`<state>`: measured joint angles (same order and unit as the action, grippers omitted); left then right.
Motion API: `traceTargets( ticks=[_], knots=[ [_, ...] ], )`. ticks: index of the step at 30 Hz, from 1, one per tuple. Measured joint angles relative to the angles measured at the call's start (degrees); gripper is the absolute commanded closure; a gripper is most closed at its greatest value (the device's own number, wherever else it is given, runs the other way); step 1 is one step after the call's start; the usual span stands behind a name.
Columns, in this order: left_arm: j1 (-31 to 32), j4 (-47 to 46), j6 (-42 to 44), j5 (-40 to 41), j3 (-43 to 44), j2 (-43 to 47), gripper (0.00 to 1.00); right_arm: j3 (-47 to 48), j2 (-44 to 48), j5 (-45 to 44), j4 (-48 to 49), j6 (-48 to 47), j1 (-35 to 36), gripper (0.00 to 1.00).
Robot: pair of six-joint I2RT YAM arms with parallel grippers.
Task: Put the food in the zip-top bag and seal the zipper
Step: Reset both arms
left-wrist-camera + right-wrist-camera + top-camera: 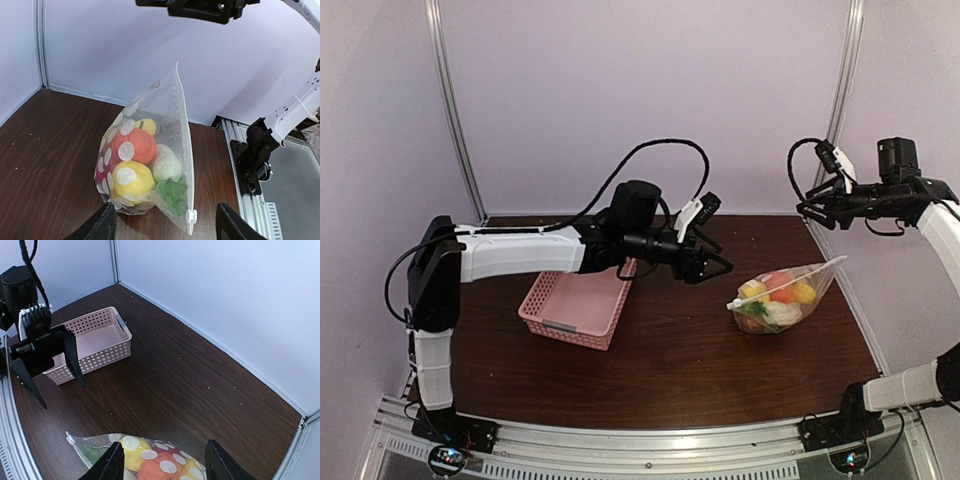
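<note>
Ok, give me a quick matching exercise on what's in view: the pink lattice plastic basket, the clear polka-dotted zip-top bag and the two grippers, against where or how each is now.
1. pink lattice plastic basket
2. clear polka-dotted zip-top bag
3. left gripper
4. right gripper

A. open, high above the bag
B. holds the toy food, right of centre
C. open, facing the bag from the basket side
D. on the dark wooden table, left of the bag

Pairs: 1-D, 2-B, 3-C, 4-A

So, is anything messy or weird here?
Not really. The zip-top bag leans over on the table with its zipper slanting, but the food is all inside it. Nothing is spilled, and the pink basket sits flat.
</note>
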<state>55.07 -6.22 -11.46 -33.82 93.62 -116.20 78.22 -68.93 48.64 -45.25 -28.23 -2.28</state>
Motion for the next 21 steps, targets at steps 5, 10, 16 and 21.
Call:
traceTargets(
  ticks=[5, 10, 16, 21],
  knots=[
    [0.04, 5.25, 2.84, 3.98, -2.1, 1.51, 0.05, -4.44, 5.97, -1.81, -1.11, -0.09, 0.0, 0.32],
    [-0.39, 12.41, 5.99, 10.36, -4.59, 6.32, 0.02, -12.33, 11.15, -10.75, 3.67, 5.64, 0.0, 0.01],
    [-2.36, 16.94, 8.15, 18.84, -9.44, 14.53, 0.02, -13.99, 13.94, -23.21, 8.94, 11.96, -0.02, 0.0],
    [-4.39, 19.26, 9.22, 25.44, -13.2, 19.71, 0.02, -15.56, 16.24, -30.21, 12.68, 16.11, -0.04, 0.0]
  ],
)
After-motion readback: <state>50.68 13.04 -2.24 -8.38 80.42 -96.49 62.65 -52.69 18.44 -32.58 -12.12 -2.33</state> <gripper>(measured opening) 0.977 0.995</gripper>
